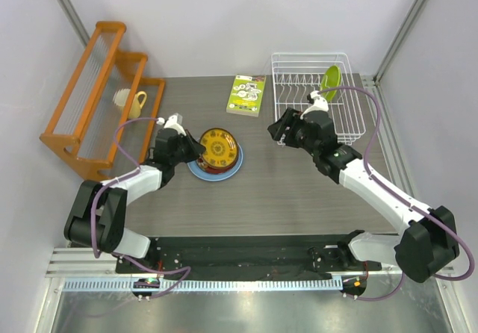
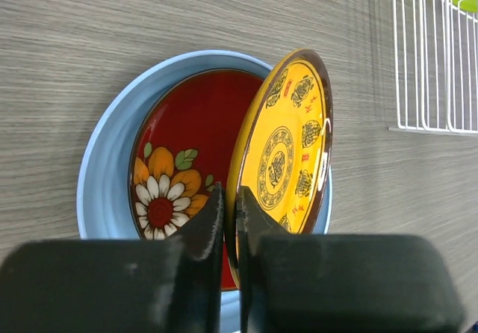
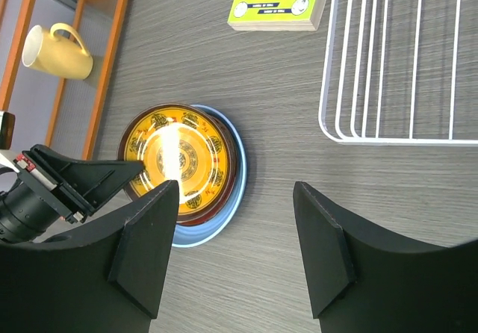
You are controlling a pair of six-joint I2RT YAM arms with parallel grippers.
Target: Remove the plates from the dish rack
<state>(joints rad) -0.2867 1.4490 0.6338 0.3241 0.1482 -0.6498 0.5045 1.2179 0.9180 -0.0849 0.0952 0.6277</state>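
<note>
Top view: your left gripper (image 1: pixel 196 148) was clamped on the left rim of the yellow plate (image 1: pixel 218 148). That plate sat face up over the light-blue plate (image 1: pixel 216 173), mid-worktop, left of the dish rack (image 1: pixel 351 135). Your right gripper (image 1: pixel 278 131) hovered between stack and rack, holding nothing. The lime-green plate (image 1: pixel 331 83) stood on edge in the rack's far right, long axis running near-far, faces pointing left and right.

Left wrist view: jaws narrow, pinching only the yellow plate's thin rim. The plate was tilted above the dark-red floral plate (image 2: pixel 183 139), patterned face up and toward the rack side. Couldn't tell if its free edge touched the red one.

Right wrist view: your right gripper (image 3: pixel 235 198) was spread wide, empty, over the bare worktop (image 3: pixel 284 79).

Risks: if you release while the plate is tilted, it may drop, clatter or skid off-centre on the stack. The shallow rim pinch could also slip. Later, the green plate could snag a tine if pulled out slanted.
</note>
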